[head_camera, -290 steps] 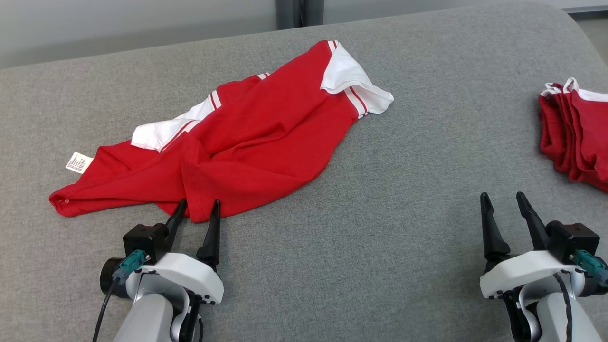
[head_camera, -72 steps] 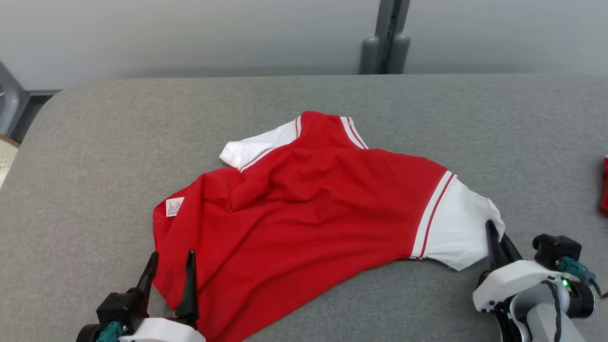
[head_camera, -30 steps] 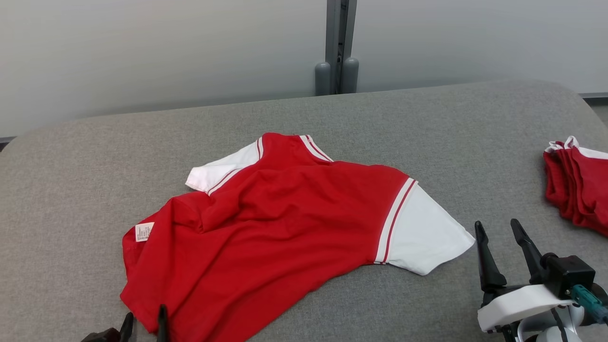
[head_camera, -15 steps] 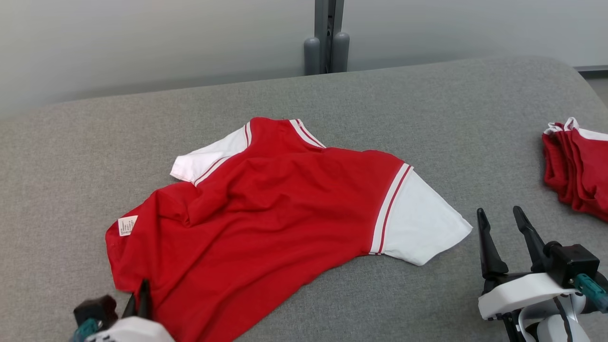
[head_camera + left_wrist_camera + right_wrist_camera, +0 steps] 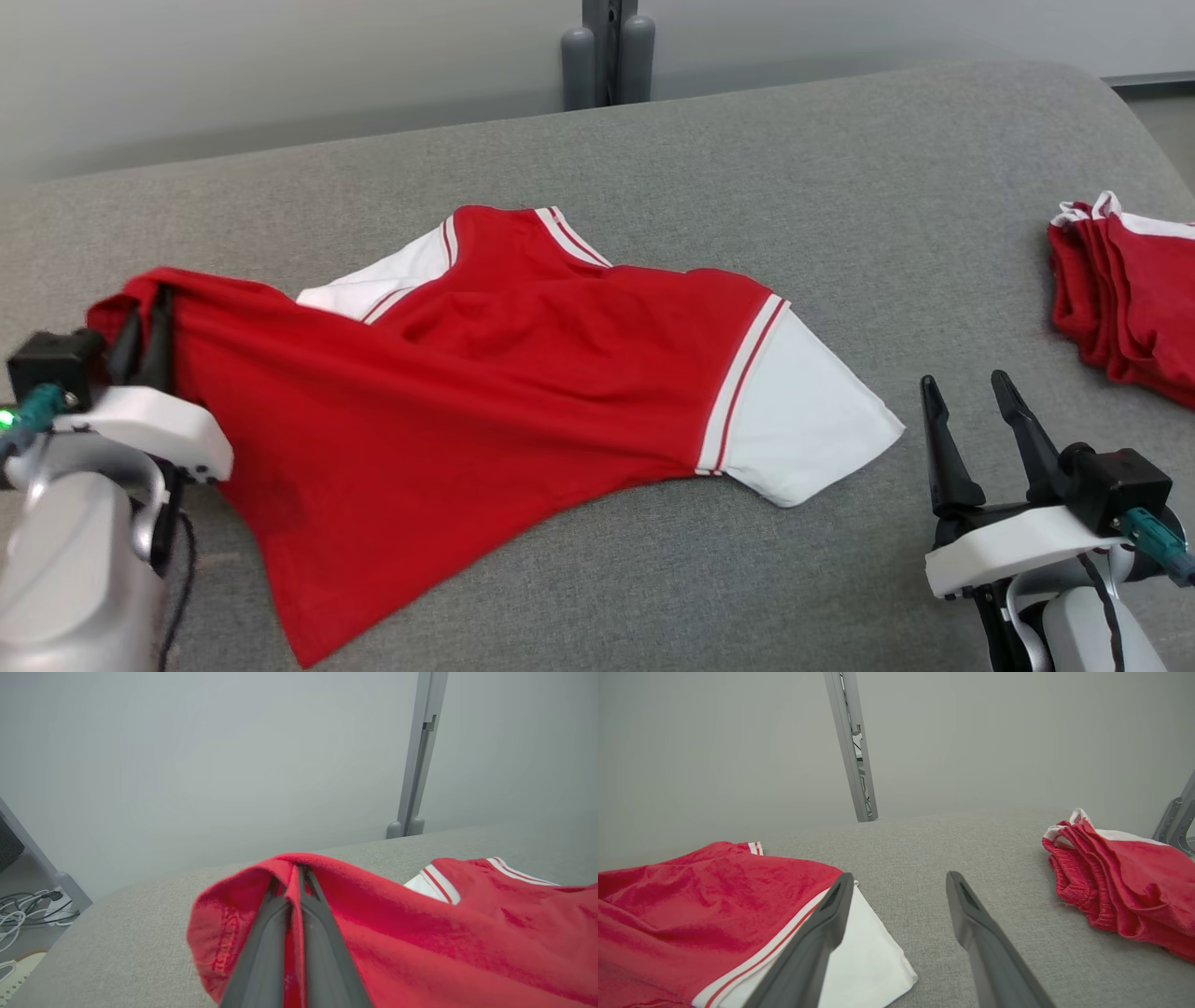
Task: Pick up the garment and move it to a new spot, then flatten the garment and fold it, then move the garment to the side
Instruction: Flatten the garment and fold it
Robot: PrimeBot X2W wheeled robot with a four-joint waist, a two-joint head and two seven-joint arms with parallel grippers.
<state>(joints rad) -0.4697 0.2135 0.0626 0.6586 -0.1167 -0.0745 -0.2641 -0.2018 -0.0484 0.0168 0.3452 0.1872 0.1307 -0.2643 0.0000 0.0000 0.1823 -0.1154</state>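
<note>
Count: 2 grippers, 1 loose shirt, 1 pile, 1 table.

Left gripper: jaws pressed together, pinching a hemmed red edge of the single red short-sleeved knit shirt with white sleeves and striped trim. The pinched edge is raised off the grey fabric-covered table, and the cloth drapes over both fingertips. From there the shirt runs off to this gripper's right and lies on the table, wrinkled, not flat.

Right gripper: jaws spread, nothing between them, low over bare table. It doesn't touch the surface.

Shirt has 2 white sleeves. The near sleeve lies just left of the right gripper's left finger, apart from it. The far sleeve is partly tucked under red cloth, ahead and right of the left gripper.

One pile of folded red garments with white edging sits ahead and right of the right gripper, well apart from the shirt. Piece count in the pile not readable.
</note>
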